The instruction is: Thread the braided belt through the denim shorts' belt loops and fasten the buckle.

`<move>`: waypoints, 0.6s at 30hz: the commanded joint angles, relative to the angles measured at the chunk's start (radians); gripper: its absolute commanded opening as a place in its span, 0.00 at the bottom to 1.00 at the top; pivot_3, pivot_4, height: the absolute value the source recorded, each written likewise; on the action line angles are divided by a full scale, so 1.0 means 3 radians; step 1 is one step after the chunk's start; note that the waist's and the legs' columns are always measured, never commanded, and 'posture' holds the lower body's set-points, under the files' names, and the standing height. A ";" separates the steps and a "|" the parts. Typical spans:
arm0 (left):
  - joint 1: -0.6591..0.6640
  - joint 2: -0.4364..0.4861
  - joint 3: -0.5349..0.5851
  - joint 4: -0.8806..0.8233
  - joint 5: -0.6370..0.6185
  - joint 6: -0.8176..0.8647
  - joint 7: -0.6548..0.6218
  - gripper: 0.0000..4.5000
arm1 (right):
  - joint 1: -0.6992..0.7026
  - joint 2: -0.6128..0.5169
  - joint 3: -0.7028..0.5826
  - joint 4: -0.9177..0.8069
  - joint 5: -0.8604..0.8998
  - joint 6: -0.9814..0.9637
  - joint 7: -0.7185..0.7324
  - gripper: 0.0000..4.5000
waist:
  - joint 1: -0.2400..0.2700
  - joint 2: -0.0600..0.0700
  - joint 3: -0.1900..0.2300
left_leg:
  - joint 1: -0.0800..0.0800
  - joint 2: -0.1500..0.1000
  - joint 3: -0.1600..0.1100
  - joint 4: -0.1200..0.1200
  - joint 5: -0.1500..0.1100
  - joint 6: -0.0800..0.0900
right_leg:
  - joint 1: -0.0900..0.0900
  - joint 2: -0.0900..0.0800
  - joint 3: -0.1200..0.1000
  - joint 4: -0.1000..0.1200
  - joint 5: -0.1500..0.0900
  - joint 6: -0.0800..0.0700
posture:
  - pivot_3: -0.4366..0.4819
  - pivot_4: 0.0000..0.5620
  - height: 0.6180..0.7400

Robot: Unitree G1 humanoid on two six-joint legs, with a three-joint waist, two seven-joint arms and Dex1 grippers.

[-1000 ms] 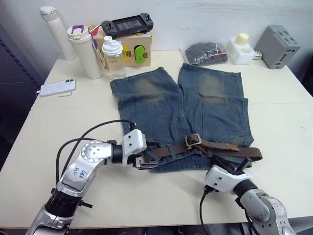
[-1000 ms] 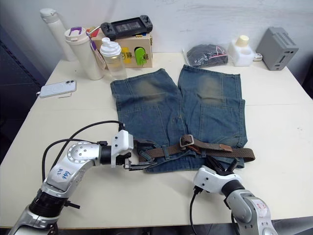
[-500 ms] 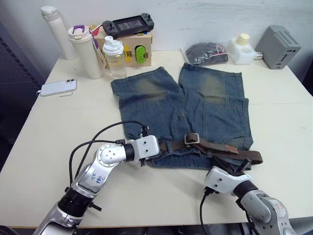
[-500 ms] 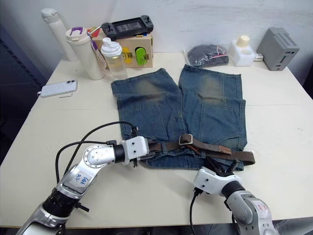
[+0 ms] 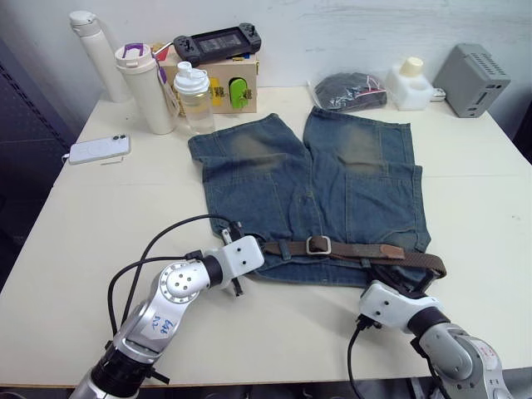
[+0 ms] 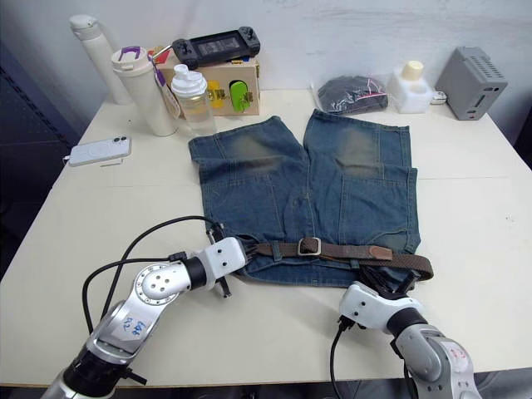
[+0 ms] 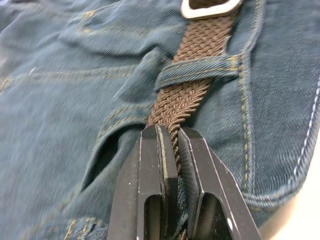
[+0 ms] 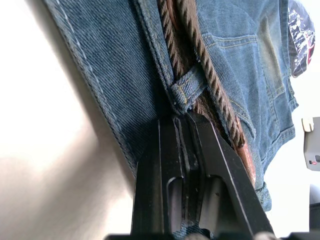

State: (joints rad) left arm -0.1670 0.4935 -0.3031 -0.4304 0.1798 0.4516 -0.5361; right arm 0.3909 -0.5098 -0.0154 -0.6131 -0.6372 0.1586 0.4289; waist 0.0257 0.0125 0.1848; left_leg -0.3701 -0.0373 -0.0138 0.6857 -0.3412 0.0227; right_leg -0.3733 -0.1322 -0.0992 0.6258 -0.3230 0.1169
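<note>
The denim shorts (image 5: pixel 332 183) lie flat mid-table with the waistband toward me. The braided belt (image 5: pixel 357 249) runs straight along the waistband under the belt loops (image 7: pixel 200 70), and the silver buckle (image 5: pixel 318 244) lies flat near the middle. At the waistband's left end my left gripper (image 7: pixel 175 131) is shut on the belt strap just before a loop. My right gripper (image 8: pixel 180 120) is shut at the right end, its tips against the waistband under a belt loop (image 8: pixel 185 92); I cannot tell if cloth is pinched. The belt's end (image 5: pixel 432 264) curls past it.
At the back left stand a white flask (image 5: pixel 96 54), a cream tumbler (image 5: pixel 148 87), a clear shaker (image 5: pixel 194 98) and a box with a game console (image 5: pixel 218 41). A phone (image 5: pixel 98 149) lies left. A bagged dark bundle (image 5: pixel 347 90), white bottle (image 5: pixel 410 81) and grey device (image 5: pixel 470 79) sit back right.
My left gripper moved right onto the waistband and closed on the belt. The belt, slack and bowed before, now lies straight with the buckle flat. The right gripper stayed put.
</note>
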 commanded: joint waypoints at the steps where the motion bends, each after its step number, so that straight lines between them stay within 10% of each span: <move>1: 0.0288 0.0239 0.0466 0.0308 0.0086 0.0263 0.0150 0.01 | 0.0003 -0.0037 -0.0288 0.0099 -0.0010 0.0179 -0.0041 0.00 | -0.0006 0.0000 -0.0001 | 0.0001 0.0001 0.0000 0.0000 0.0000 0.0000 | 0.0000 0.0000 0.0001 0.0000 0.0000 0.0000 | 0.48 0.27 0.59; 18: 0.0591 0.0172 0.0495 0.0813 -0.0205 -0.0002 0.0416 0.01 | -0.0059 -0.0036 -0.0218 0.0103 -0.0009 0.0158 -0.0037 0.00 | -0.0007 0.0018 -0.0074 | 0.0068 0.0020 0.0019 -0.0017 -0.0021 -0.0018 | 0.0043 0.0004 0.0015 0.0003 -0.0028 -0.0016 | 0.48 0.27 0.59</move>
State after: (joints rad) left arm -0.0651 0.5060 -0.2345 -0.3614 0.0784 0.3633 -0.4468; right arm 0.3631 -0.5098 -0.0063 -0.6019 -0.6106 0.1567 0.4448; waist 0.0236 0.0180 0.1626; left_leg -0.3497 -0.0314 -0.0080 0.6805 -0.3476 0.0173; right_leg -0.3604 -0.1311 -0.0947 0.6267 -0.3315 0.1122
